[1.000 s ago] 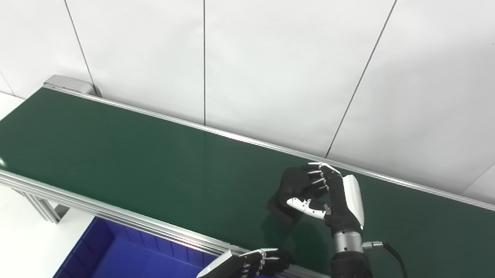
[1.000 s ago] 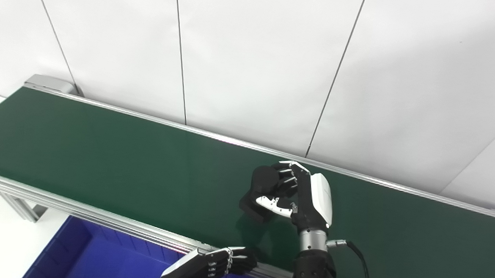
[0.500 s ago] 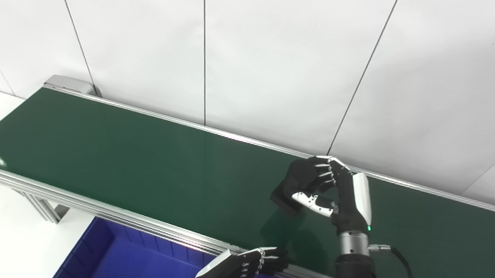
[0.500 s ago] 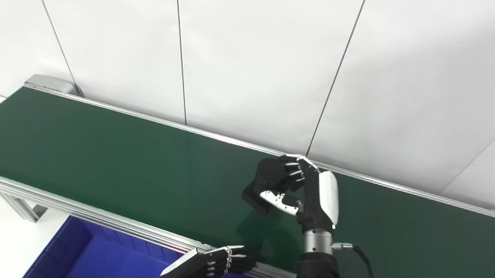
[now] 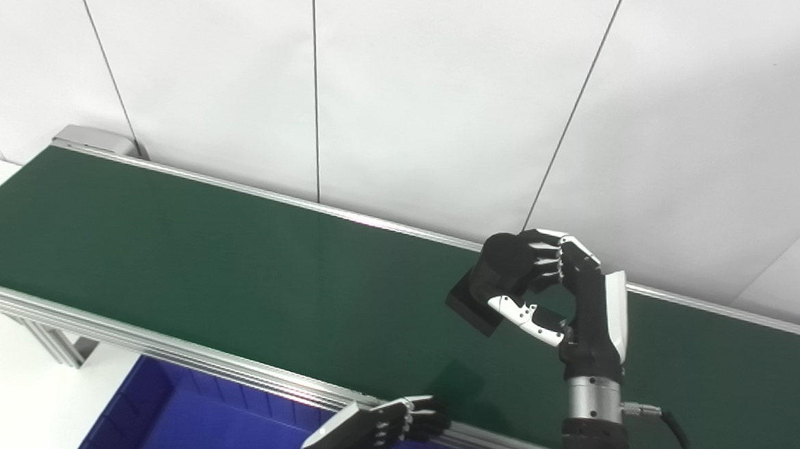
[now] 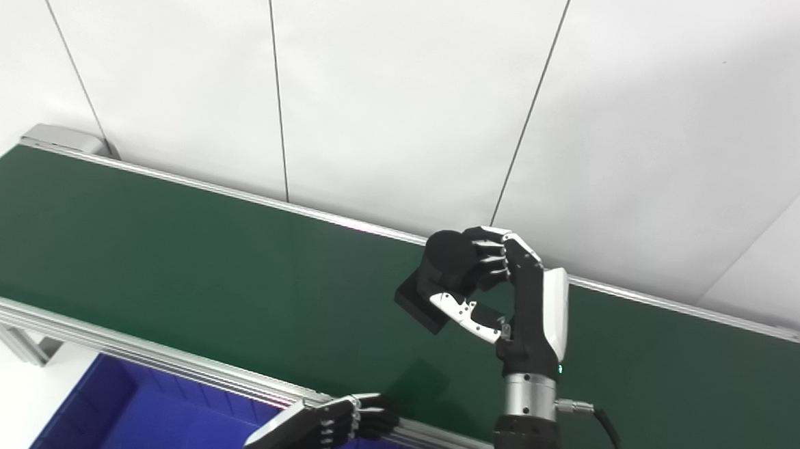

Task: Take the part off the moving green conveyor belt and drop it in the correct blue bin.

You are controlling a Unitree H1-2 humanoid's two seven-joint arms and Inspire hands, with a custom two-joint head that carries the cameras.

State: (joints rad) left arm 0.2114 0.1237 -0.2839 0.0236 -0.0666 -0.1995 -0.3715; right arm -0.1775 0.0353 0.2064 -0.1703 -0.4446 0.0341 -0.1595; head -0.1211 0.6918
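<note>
Down at the near edge, the left hand (image 5: 389, 426) is waiting low over the belt's front rail (image 5: 161, 349), fingers (image 5: 424, 417) curled loosely and holding nothing; whether they are fully clenched I cannot tell from here. It is sitting just above the blue bin (image 5: 177, 418), which is tucked right under that rail, so a part carried off the belt only needs to come toward the robot and down. Only a corner of the bin is showing, so which bin is the correct one is not something these views settle.

Moving up to the belt (image 5: 200, 255): the right hand (image 5: 573, 309) is standing tall on an upright forearm, wrist straight, palm turned leftward. Its fingers (image 5: 542, 256) are wrapping over the top of the part (image 5: 489, 280), and the white thumb is pressing in from below, so the dark piece is pinched between them. The part is looking like a rounded head on a blocky base, tilted, its lower corner hanging clear of the green surface with a faint shadow beneath. That lifted, tilted hold suggests the pick itself is done and the carry to the bin is next.

Behind it all, the far rail and the white wall panels (image 5: 448, 97).
</note>
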